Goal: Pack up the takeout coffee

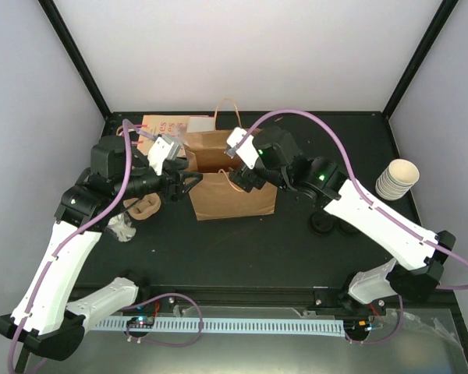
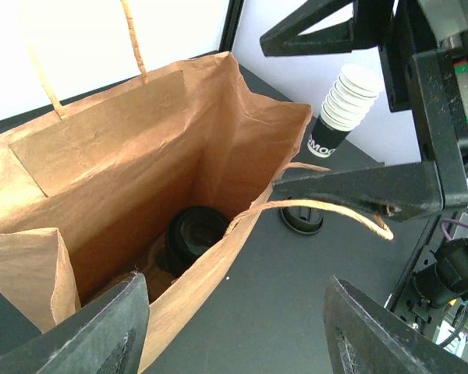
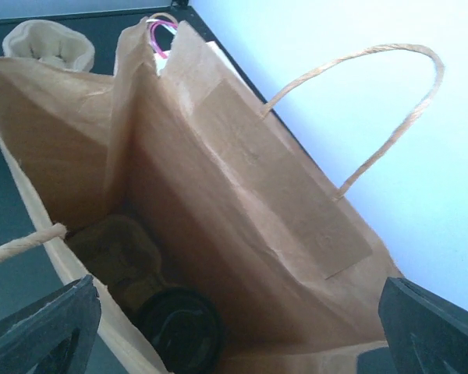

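The takeout coffee (image 2: pixel 193 234), a small paper cup of which only the round black plastic lid shows, stands on the floor of the tall brown paper bag (image 1: pixel 234 199), lid facing up. Its long axis therefore runs upright, straight down from the bag's open mouth. That is the relation that matters here: the cup lies below both sets of jaws, deep inside the walls, and neither touches it. The left gripper (image 1: pixel 189 178) sits at the bag's left rim with its jaws spread wide. Its wrist view shows the near wall of the bag between its two fingers, and nothing is clamped. The right gripper (image 1: pixel 240 181) hangs over the right side of the mouth, also with its jaws apart and holding nothing. One finger (image 2: pixel 359 187) lies along the near twine handle (image 2: pixel 327 209). Neither arm looks clearly closer to the cup. In the right wrist view a brown moulded shape (image 3: pixel 117 249), seemingly pulp, lies in the bag just beside the lid; how it sits I cannot tell. Outside the bag, a brown moulded pulp cup tray (image 1: pixel 144 206) rests on the black table (image 1: pixel 249 257) to the left. A nested stack of lidless cream cups (image 1: pixel 396 179) stands well off to the right, with loose black lids (image 1: pixel 324 224) between it and the bag. Judging by this, the packing is done, and what remains probably calls only for the fingers to lift clear without snagging a handle or tipping the bag.
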`<action>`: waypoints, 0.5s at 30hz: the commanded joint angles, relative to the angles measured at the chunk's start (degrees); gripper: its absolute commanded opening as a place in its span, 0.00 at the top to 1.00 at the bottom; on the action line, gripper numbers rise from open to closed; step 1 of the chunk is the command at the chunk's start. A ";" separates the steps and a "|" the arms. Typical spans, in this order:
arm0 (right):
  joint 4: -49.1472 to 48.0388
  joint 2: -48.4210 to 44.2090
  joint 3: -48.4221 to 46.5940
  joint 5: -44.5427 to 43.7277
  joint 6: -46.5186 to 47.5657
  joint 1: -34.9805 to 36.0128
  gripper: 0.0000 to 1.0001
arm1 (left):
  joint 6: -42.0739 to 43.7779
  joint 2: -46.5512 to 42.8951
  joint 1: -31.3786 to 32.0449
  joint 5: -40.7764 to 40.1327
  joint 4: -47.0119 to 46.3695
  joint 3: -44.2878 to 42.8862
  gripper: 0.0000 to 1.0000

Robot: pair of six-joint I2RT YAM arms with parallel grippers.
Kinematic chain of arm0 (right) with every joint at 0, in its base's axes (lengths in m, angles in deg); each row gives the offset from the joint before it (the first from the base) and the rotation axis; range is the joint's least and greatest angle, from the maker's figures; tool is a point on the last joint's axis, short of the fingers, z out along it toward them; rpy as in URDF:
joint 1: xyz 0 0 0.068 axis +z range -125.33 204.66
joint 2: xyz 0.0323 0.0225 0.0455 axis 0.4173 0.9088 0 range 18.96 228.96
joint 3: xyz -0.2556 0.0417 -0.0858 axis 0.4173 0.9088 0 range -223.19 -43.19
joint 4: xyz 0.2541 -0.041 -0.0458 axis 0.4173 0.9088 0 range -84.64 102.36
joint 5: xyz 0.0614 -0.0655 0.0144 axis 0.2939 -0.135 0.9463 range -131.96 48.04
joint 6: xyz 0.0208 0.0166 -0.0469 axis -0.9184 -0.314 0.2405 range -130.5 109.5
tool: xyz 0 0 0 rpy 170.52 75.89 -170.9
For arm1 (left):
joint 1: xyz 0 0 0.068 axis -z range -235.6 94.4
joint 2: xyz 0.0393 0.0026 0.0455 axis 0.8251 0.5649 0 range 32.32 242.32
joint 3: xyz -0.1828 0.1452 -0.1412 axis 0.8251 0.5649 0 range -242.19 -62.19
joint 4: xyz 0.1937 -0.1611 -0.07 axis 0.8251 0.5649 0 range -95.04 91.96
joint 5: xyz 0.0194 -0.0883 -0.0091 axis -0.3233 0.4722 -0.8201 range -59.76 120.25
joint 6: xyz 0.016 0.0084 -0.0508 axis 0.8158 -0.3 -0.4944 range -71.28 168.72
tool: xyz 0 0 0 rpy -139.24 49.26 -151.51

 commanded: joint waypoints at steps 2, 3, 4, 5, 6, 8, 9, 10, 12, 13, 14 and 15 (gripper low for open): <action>-1.92 0.19 -3.68 -6.03 -0.89 -0.38 0.00 | -0.68 -0.68 -0.45 0.42 -1.22 -0.96 0.36; -1.93 0.47 -4.69 -7.85 -1.14 -0.42 0.00 | -0.79 -0.73 -0.45 0.43 -1.18 -0.96 0.36; -1.81 0.62 -6.00 -9.62 -1.40 -0.51 0.00 | -0.92 -0.77 -0.44 0.48 -1.18 -0.99 0.36; -1.76 0.75 -7.13 -11.03 -1.74 -0.59 0.00 | -1.03 -0.85 -0.44 0.52 -1.14 -1.01 0.36; -1.85 0.72 -8.32 -12.44 -2.20 -0.72 0.00 | -1.15 -0.93 -0.44 0.38 -1.12 -1.05 0.36; -2.69 -0.07 -9.60 -14.60 -3.32 -0.82 0.00 | -1.46 -1.18 -0.47 0.40 -0.95 -1.06 0.35; -3.25 -0.70 -9.86 -15.59 -3.90 -0.84 0.00 | -1.62 -1.40 -0.45 0.29 -0.86 -1.21 0.35; -3.62 -1.69 -10.09 -16.52 -4.71 -0.87 0.00 | -1.79 -1.68 -0.44 0.20 -0.72 -1.23 0.35; -3.72 -3.31 -10.25 -17.56 -6.36 -0.83 0.00 | -2.31 -2.35 -0.47 -0.07 -0.34 -1.33 0.34; -3.57 -4.17 -10.15 -18.01 -7.51 -0.82 0.00 | -2.70 -2.74 -0.47 -0.23 -0.04 -1.54 0.33; -3.21 -5.02 -9.96 -18.48 -9.02 -0.84 0.00 | -3.15 -3.16 -0.50 -0.36 0.24 -1.60 0.32; -2.60 -5.90 -9.68 -18.95 -10.53 -0.82 0.00 | -3.71 -3.60 -0.45 -0.46 0.70 -1.58 0.31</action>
